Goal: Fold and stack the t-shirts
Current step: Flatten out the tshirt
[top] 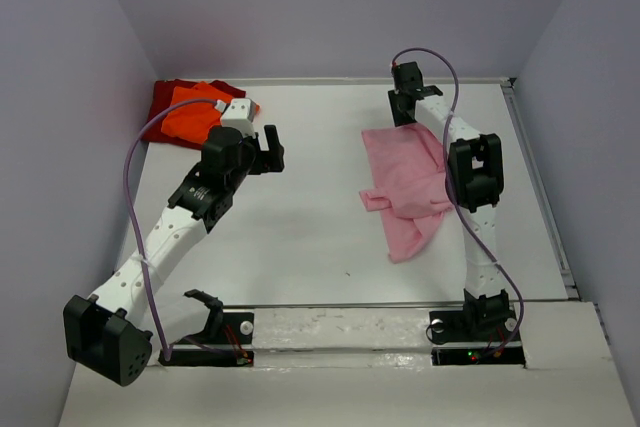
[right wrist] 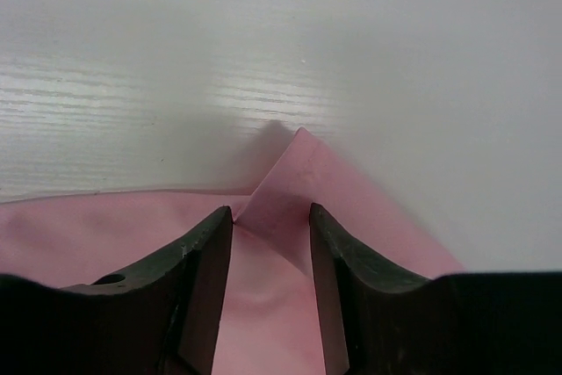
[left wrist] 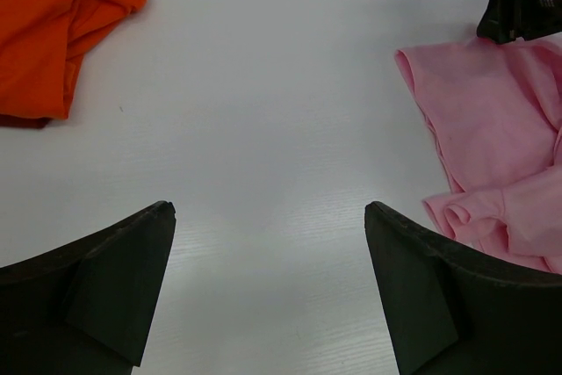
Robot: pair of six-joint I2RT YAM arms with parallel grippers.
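Note:
The light pink t-shirt (top: 410,182) lies crumpled right of the table's middle; it also shows in the left wrist view (left wrist: 492,111). My right gripper (top: 405,107) is at the shirt's far corner. In the right wrist view (right wrist: 270,210) its jaws stand partly open, with a raised corner of the pink cloth (right wrist: 294,173) between them. The bright orange t-shirt (top: 190,117) lies bunched at the far left on the dark red t-shirt (top: 170,92). My left gripper (top: 272,147) hovers open and empty over bare table (left wrist: 270,206), between the orange shirt (left wrist: 44,24) and the pink one.
Grey walls close in the table on the left, the far side and the right. A raised rail (top: 540,197) runs along the right edge. The right arm (top: 478,177) reaches across the pink shirt's right side.

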